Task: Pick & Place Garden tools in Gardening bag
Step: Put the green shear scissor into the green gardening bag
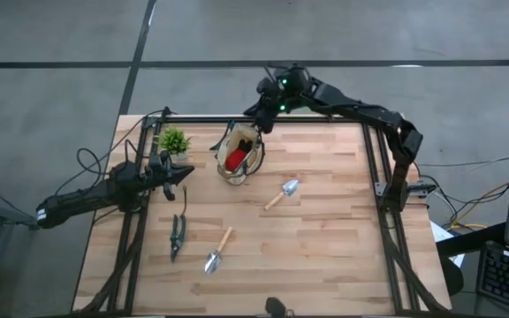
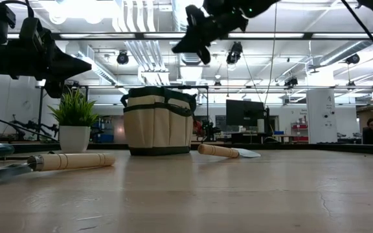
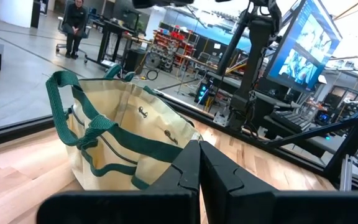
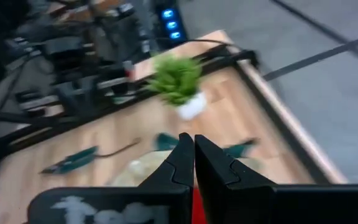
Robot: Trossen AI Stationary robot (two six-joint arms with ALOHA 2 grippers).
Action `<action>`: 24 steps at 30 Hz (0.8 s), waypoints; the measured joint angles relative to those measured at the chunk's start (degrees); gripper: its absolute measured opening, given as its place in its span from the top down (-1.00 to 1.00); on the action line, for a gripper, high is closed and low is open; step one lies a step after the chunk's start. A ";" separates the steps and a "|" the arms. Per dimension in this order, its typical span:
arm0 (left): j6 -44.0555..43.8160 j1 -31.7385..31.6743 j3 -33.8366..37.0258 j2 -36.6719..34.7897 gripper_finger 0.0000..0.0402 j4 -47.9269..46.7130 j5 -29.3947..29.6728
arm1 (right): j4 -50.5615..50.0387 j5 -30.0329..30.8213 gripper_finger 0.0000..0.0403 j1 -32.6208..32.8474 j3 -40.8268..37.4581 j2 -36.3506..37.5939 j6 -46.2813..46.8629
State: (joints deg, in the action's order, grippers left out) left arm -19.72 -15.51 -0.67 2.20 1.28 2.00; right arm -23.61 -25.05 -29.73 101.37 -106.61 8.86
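Note:
The beige gardening bag (image 1: 238, 152) with dark green trim stands on its base at the table's far middle, with a red item (image 1: 235, 160) inside it. It also shows in the low view (image 2: 158, 121) and the left wrist view (image 3: 117, 137). One trowel (image 1: 283, 193) lies right of the bag and another (image 1: 217, 252) lies nearer the front. Dark pruning shears (image 1: 177, 237) lie left of that. Grey shears do not show. My right gripper (image 1: 263, 121) hangs shut and empty above the bag's far rim. My left gripper (image 1: 182, 177) is shut and empty, left of the bag.
A small green potted plant (image 1: 174, 141) stands at the far left, just beyond my left gripper and left of the bag, and shows in the right wrist view (image 4: 178, 81). A black frame rail (image 1: 378, 168) runs round the table's edges. Bare wood lies at the right and near side.

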 joint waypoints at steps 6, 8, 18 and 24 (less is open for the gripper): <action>0.01 0.01 0.00 0.00 0.97 0.00 0.00 | -1.15 -0.01 0.96 3.65 1.59 0.61 5.49; 0.00 0.02 0.00 0.00 0.97 0.00 0.00 | -2.17 0.15 0.96 4.80 1.61 1.40 6.95; -1.17 0.00 0.00 0.07 0.97 0.86 4.29 | -6.86 8.76 0.96 12.66 1.22 5.53 12.86; -19.81 0.00 0.02 0.02 0.97 6.74 8.11 | -9.09 15.84 0.96 18.20 0.56 8.34 14.78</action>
State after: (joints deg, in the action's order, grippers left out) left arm -39.53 -15.51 -0.64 2.22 8.02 10.11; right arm -32.70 -9.21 -11.53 101.93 -98.26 23.63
